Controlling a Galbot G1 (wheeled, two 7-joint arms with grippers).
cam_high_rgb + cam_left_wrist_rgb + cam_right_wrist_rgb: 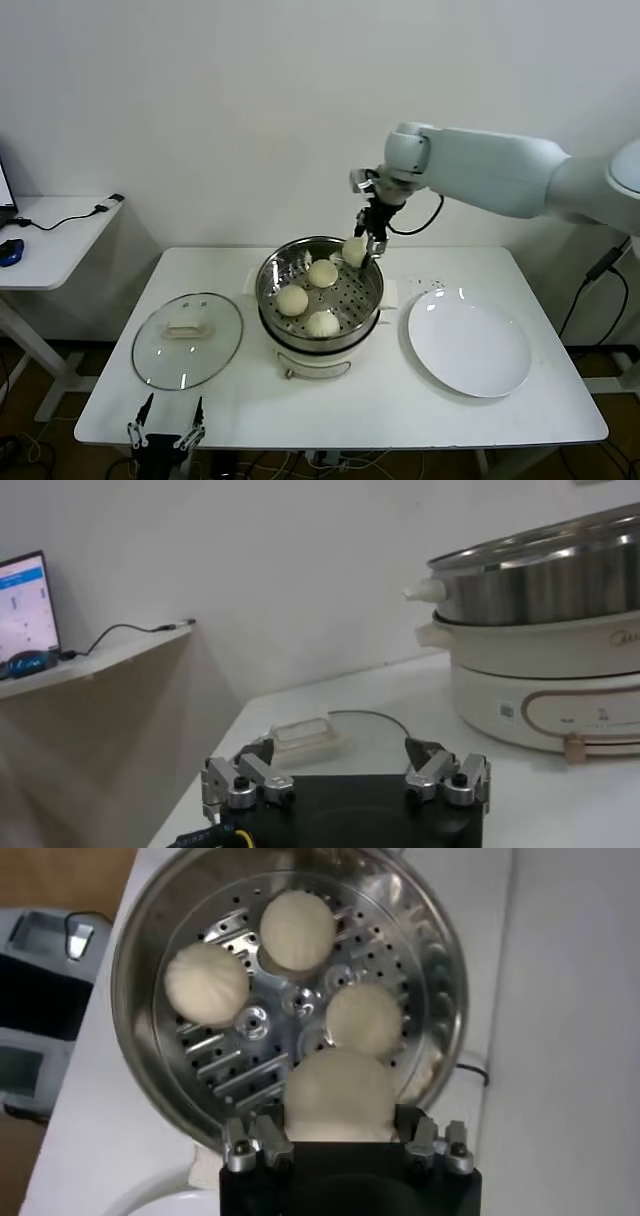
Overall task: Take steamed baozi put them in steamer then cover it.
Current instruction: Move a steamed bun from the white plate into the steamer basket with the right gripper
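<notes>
The steel steamer (268,291) stands mid-table on its white base and holds three baozi (292,300) (322,273) (323,324) on its perforated tray. My right gripper (358,252) is shut on a fourth baozi (338,1094) and holds it above the steamer's far right rim. In the right wrist view the three other baozi (206,985) (297,930) (365,1017) lie below it. The glass cover (187,339) with its white handle (302,735) lies flat on the table to the steamer's left. My left gripper (166,434) is open and empty, low at the table's front edge near the cover.
An empty white plate (468,342) lies right of the steamer. A side table with a mouse (10,251) and a cable stands at far left. The white wall is close behind the table.
</notes>
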